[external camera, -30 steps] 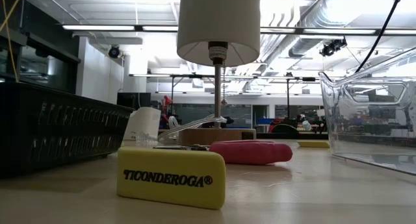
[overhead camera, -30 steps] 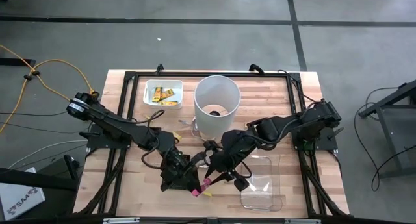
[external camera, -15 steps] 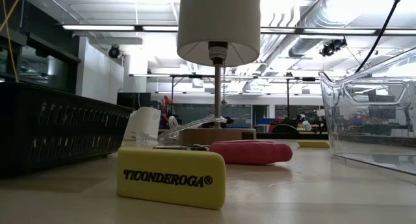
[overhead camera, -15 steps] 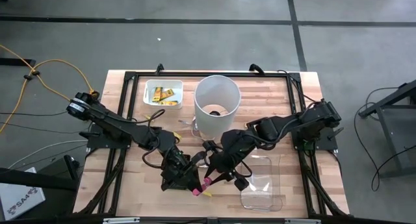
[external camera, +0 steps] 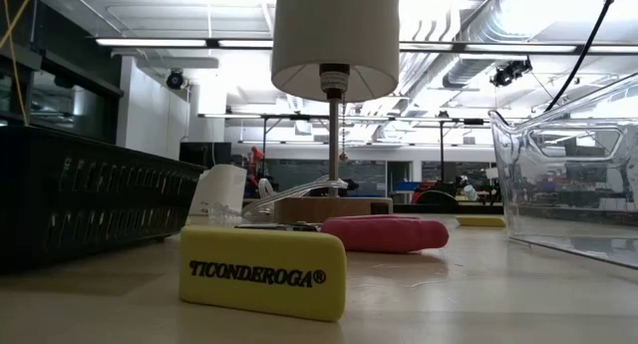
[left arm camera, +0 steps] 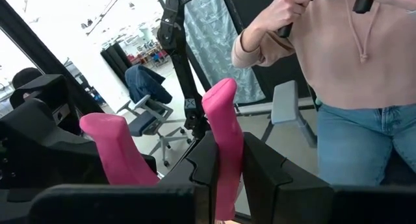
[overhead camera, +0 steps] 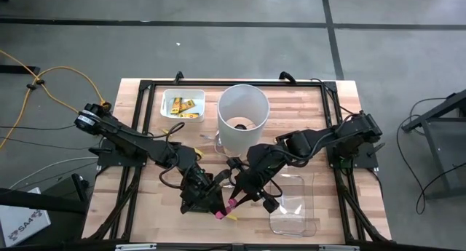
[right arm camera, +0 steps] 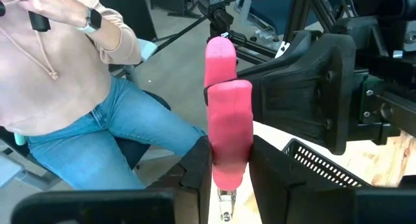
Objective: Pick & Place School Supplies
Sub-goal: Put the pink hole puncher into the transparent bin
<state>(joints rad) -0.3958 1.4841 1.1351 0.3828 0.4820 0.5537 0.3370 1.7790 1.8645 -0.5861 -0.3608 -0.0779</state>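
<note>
Low centre of the high view, our left gripper (overhead camera: 215,205) and right gripper (overhead camera: 237,200) both clamp the pink-handled tool (overhead camera: 231,204); next, we judge, one must let go.

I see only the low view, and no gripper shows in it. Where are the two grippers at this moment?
Observer: In the high view, the left gripper and the right gripper meet below the tall white cylinder, beside the clear plastic container.
Operator: Do they hold something?
Observer: The left gripper is shut on a pink handle.
Operator: And the right one?
Observer: It also has a pink handle clamped between its fingers.
</note>
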